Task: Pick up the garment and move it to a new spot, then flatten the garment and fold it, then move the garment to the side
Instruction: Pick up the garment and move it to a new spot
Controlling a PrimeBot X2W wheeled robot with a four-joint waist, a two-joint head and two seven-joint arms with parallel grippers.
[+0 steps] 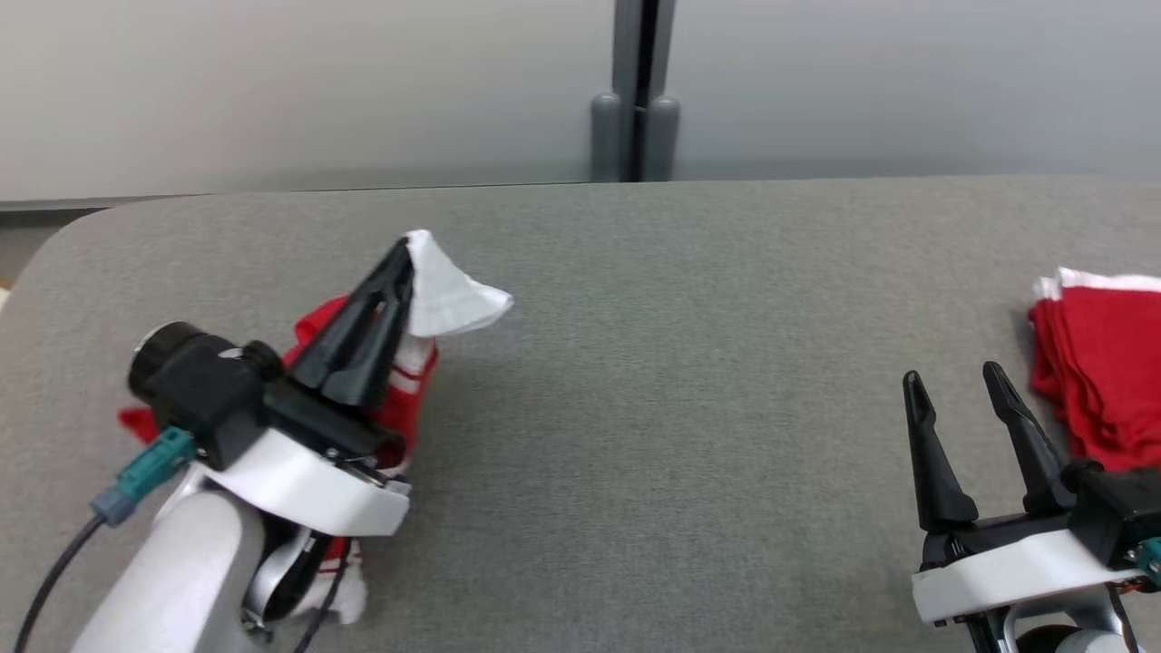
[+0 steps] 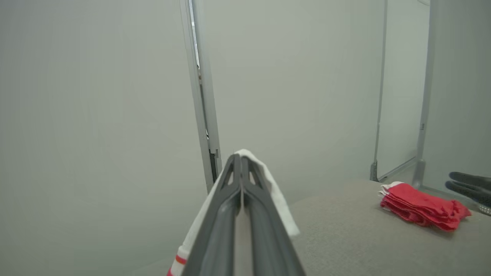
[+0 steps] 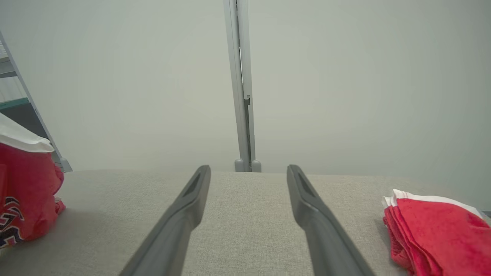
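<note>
A red and white garment [image 1: 453, 299] hangs from my left gripper [image 1: 401, 254] at the left of the grey table [image 1: 680, 408]. Its white edge is pinched between the shut fingers, and the red body with white stripes droops below, partly hidden by the arm. The left wrist view shows the white cloth [image 2: 272, 188] draped over the closed fingertips. In the right wrist view the red body of the garment [image 3: 27, 188] hangs at the left edge. My right gripper [image 1: 952, 385] stands open over the table at the lower right, nothing between its fingers [image 3: 307, 199].
A folded stack of red cloth [image 1: 1102, 363] with a white edge lies at the table's right side, close beside my right gripper. A grey partition post [image 1: 635, 109] stands behind the table's far edge. The table's rounded corner is at the far left.
</note>
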